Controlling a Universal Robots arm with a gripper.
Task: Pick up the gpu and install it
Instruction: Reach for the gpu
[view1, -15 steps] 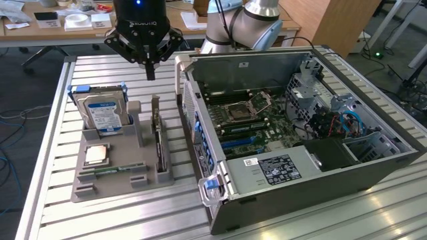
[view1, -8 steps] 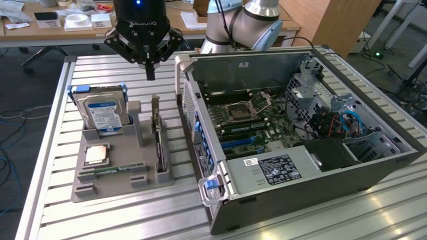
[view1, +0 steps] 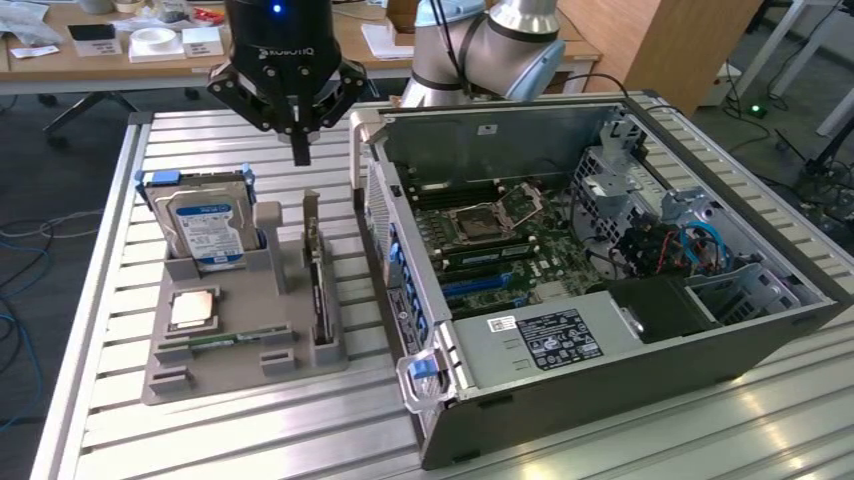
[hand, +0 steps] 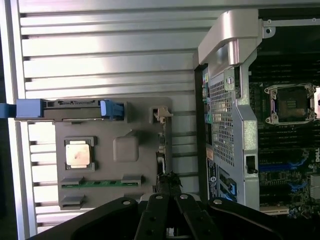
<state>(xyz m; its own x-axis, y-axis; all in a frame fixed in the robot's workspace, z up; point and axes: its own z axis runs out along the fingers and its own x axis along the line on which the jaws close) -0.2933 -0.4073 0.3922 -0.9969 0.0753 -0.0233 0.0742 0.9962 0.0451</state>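
The gpu (view1: 318, 272) stands on its long edge in a slot of the grey holder tray (view1: 247, 372), on the side nearest the computer case. Seen from the wrist, the gpu (hand: 161, 150) is a thin edge-on strip with its silver bracket at one end. My gripper (view1: 300, 152) hangs above the far end of the card, fingers pointing down and shut together, holding nothing. In the wrist view the gripper (hand: 168, 186) shows its closed tips over one end of the card. The open computer case (view1: 747, 322) lies beside the tray with its motherboard (view1: 501, 250) exposed.
In the tray a silver hard drive (view1: 207, 228) with a blue label stands upright, a CPU (view1: 196, 308) lies flat and a green RAM stick (view1: 220, 340) lies near the front. The case wall (view1: 380, 215) rises close beside the gpu. Desks with clutter stand behind the slatted table (view1: 160, 440).
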